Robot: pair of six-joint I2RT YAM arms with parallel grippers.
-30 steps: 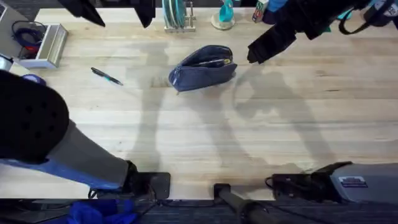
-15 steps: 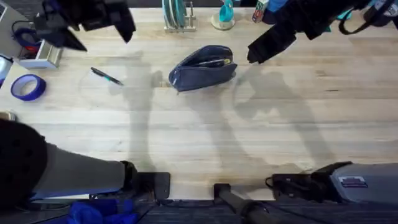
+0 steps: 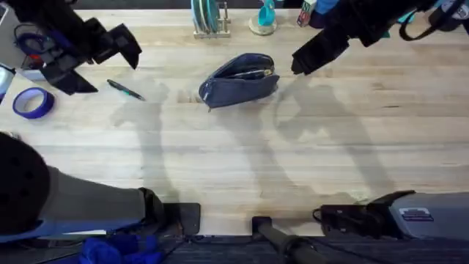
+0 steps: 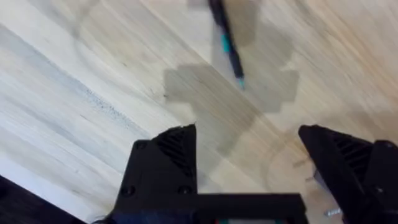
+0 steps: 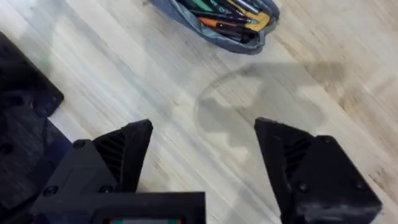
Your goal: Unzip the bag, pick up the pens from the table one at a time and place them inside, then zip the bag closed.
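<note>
The blue-grey bag lies unzipped at the table's far middle, with several pens inside. One dark pen with a teal band lies on the table at the far left. My left gripper hovers open above the table just left of that pen; the pen shows ahead of its spread fingers. To the right of the bag my right gripper hangs open with nothing between its fingers.
A blue tape roll lies at the left edge. A metal box with cables sits at the far left corner. A rack with plates and small items stand along the far edge.
My left arm has swung left and come down toward the lone pen, uncovering the tape roll. The right arm and the bag have stayed put.
</note>
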